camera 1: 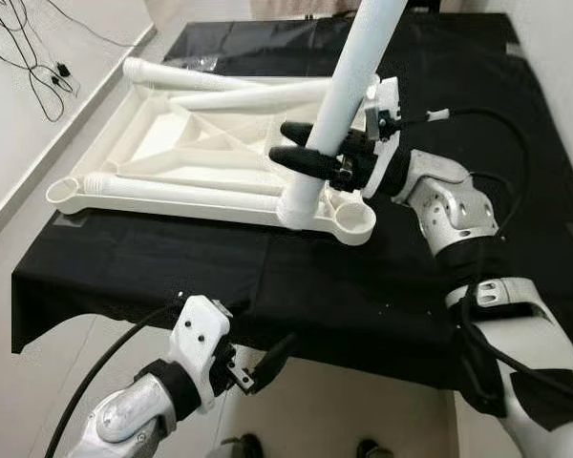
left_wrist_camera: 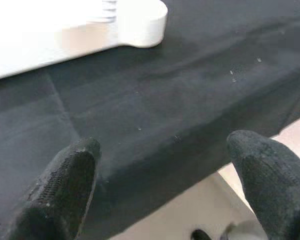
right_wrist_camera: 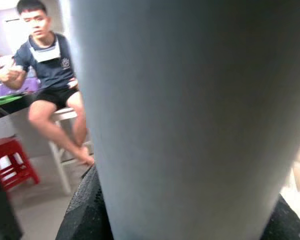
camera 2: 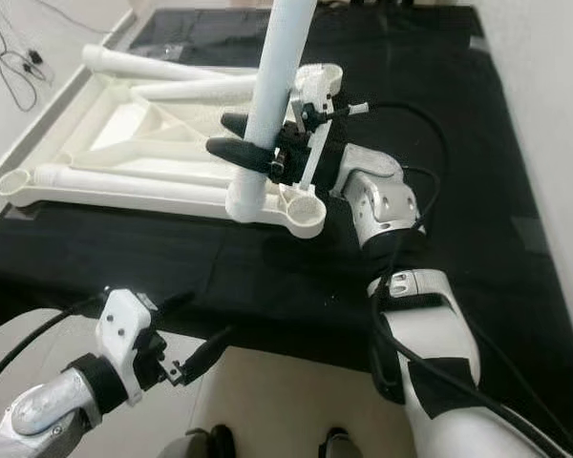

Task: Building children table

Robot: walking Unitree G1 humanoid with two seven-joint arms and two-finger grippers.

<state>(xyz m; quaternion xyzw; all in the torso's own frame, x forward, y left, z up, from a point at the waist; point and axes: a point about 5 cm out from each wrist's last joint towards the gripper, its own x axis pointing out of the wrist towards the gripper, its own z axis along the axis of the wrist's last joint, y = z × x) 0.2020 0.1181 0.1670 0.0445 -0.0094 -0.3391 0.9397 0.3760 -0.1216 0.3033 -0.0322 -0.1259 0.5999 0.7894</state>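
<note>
At the black-covered table's (camera 1: 382, 296) near edge, the left gripper (camera 1: 258, 367) was held with fingers spread, empty. Beyond it, a white table leg (camera 1: 349, 91) was clamped upright by the right gripper (camera 1: 310, 153) at the upturned tabletop's (camera 1: 172, 143) near right corner socket. No writing was legible.

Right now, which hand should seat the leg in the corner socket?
The right hand: it is already shut on the upright leg, whose foot stands by the near socket of the tabletop. The left hand hangs open below the table edge.
</note>
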